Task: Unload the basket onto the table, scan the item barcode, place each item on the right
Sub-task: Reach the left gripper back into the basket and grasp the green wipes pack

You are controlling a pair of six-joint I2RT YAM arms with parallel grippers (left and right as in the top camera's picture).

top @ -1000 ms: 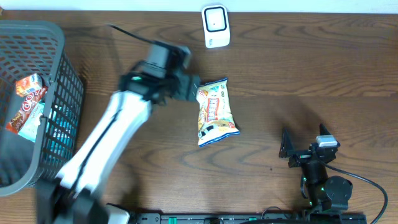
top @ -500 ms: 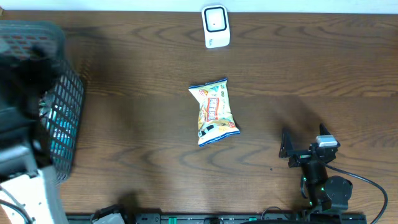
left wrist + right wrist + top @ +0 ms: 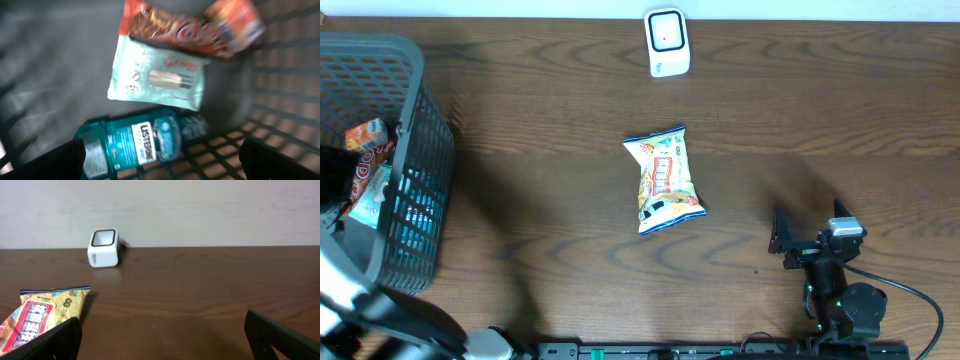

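Note:
A yellow snack bag (image 3: pixel 665 180) lies flat mid-table, left there apart from both grippers; its corner shows in the right wrist view (image 3: pixel 35 320). The white barcode scanner (image 3: pixel 667 42) (image 3: pixel 103 247) stands at the far edge. My left gripper (image 3: pixel 162 156) hangs open over the inside of the grey basket (image 3: pixel 415 120), above a teal mouthwash bottle (image 3: pixel 142 142), a mint wipes pack (image 3: pixel 160 80) and red-orange snack packs (image 3: pixel 190 27). Nothing is between its fingers. My right gripper (image 3: pixel 808 222) (image 3: pixel 162 335) rests open at the near right, empty.
The basket's mesh wall (image 3: pixel 280 110) rises to the right of the left gripper. The left arm (image 3: pixel 355 300) crosses the near left corner of the table. A cable (image 3: pixel 910 295) trails by the right arm's base.
The left arm has swung away from the snack bag at mid-table to the left, over the basket. The snack bag stays where it lay. The right arm has not moved.

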